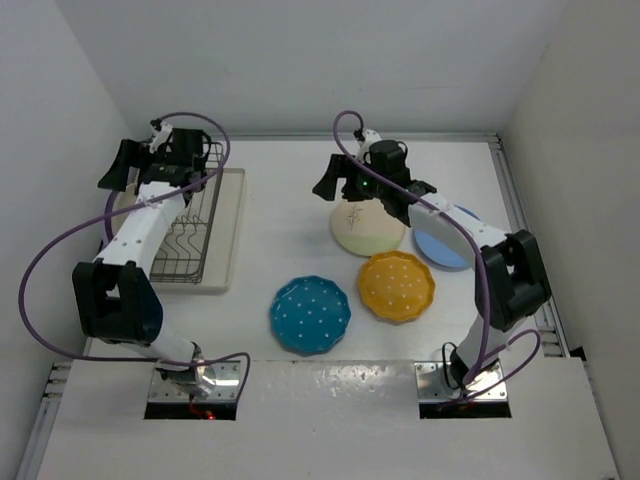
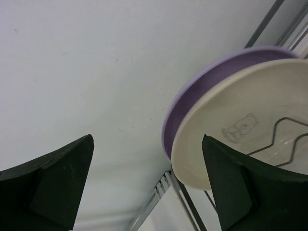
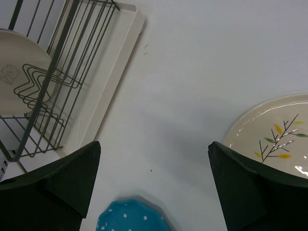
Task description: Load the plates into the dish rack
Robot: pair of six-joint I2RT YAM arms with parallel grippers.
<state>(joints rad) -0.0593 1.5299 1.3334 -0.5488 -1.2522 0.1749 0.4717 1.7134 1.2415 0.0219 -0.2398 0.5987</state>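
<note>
- My right gripper is spread wide with nothing between its fingers. In the top view it hangs over the upper-left rim of the sprig plate, at the centre of the frame.
- In my right wrist view that plate sits at the lower right, just beyond my right-hand finger. I judge that the next reach goes that way and down to the rim.
- The sprig plate lies flat and is round, so it has no long axis. Any stretch of its edge would do for a pinch.
- The light blue plate, orange-yellow plate and teal plate also lie flat on the table, all nearer my right gripper.
- My left gripper is spread and empty too. It is up at the dish rack, upper left of the top view.
- The purple plate and cream plate stand on edge there, side by side.
</note>
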